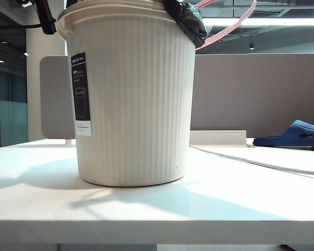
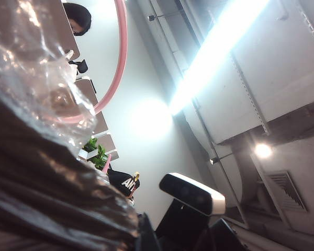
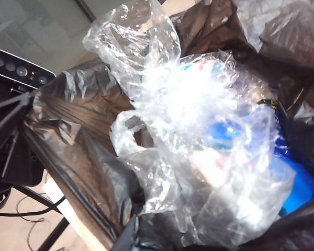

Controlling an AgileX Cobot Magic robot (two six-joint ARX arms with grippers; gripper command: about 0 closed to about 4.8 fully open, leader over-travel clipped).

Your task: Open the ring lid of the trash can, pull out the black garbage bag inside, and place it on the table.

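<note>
On the left of the exterior view a dark part of the left arm [image 1: 44,15] reaches to the top rim of the trash can. The left pincer itself is not visible there. In the left wrist view its fingers are also not clear, but it seems fully closed; the crinkled glossy black garbage bag [image 2: 47,198] fills the near side of that picture, so close to the camera that a grip on it cannot be confirmed.

In the middle stands the large cream-white round plastic trash can [image 1: 133,99] with vertical ribs, upright on the wide flat white table [image 1: 157,214]. A tall black-and-white label [image 1: 80,94] is on its left side. At the top right of the rim a fold of the black bag [image 1: 186,18] hangs over the edge.

Just right of this fold, the thin dusty-pink plastic ring lid [image 1: 227,26] is lifted off the rim and stands tilted above the can. In the left wrist view the same hoop [image 2: 118,63] curves above the bag.

The right pincer shows only its fingertips, at the bottom edge of the right wrist view; it also seems fully closed. Its wrist camera looks down on clear crumpled plastic film [image 3: 188,141] with blue pieces [image 3: 295,183] inside the black bag [image 3: 83,151].

Far right on the table lies a blue slipper [image 1: 295,133], well apart from the can.
</note>
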